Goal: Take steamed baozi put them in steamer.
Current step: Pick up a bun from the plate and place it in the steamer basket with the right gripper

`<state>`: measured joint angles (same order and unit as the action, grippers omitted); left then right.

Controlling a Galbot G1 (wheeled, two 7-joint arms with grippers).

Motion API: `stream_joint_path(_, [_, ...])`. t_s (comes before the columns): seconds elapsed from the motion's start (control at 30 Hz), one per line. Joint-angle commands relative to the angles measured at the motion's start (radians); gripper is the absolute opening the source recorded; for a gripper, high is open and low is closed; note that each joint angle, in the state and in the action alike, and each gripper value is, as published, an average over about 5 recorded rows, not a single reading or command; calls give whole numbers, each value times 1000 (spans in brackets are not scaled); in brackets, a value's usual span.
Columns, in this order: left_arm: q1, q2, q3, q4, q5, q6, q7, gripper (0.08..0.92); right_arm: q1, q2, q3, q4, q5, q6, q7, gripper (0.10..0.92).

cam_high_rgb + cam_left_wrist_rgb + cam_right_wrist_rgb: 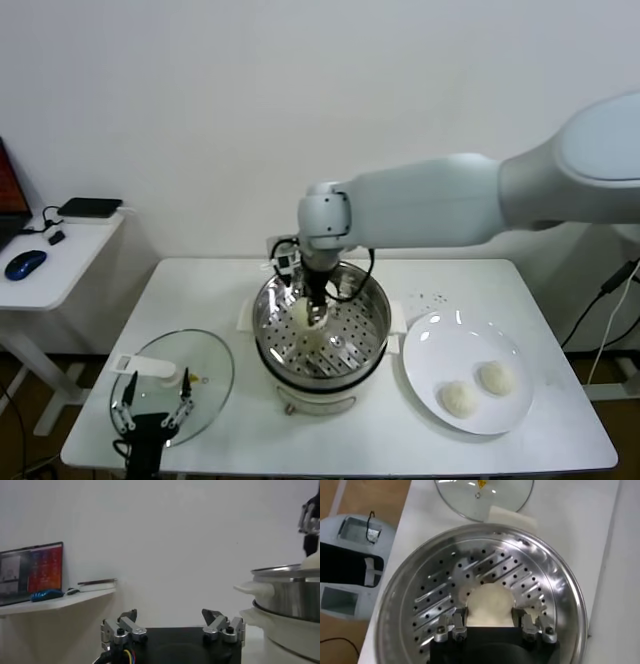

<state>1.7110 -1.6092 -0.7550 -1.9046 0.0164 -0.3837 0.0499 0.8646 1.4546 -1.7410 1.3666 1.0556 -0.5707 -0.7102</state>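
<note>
The steamer [372, 310] stands mid-table; it also shows in the left wrist view [287, 597] and the right wrist view [420, 570]. My right gripper [312, 308] reaches down into it, shut on one baozi [490, 602] just over the perforated tray. A second pale bun [318, 340] seems to lie on the tray beside it. Two more baozi [458, 398] [495, 377] lie on the white plate [440, 345]. My left gripper [152, 402] is open and empty at the table's front left, over the glass lid [205, 375]; its jaws stand wide apart in the left wrist view [171, 617].
The glass lid with its white handle [150, 367] lies flat left of the steamer and shows in the right wrist view [485, 492]. A side table [60, 250] with a blue mouse [25, 264] stands far left. A wall is close behind.
</note>
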Motion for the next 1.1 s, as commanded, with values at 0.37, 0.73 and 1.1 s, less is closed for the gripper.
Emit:
stream_joint_path(0.37, [-9, -17, -2, 16, 2, -3, -1, 823, -153, 88, 39, -169, -51, -1, 9, 595])
stream_joint_path(0.73, [-9, -20, -5, 12, 5, 3, 1, 823, -122, 73, 50, -151, -41, 8, -1, 728])
stream_joint_path(1.1, [16, -21, -20, -6, 9, -1, 1, 823, 171, -184, -51, 22, -50, 145, -214, 823])
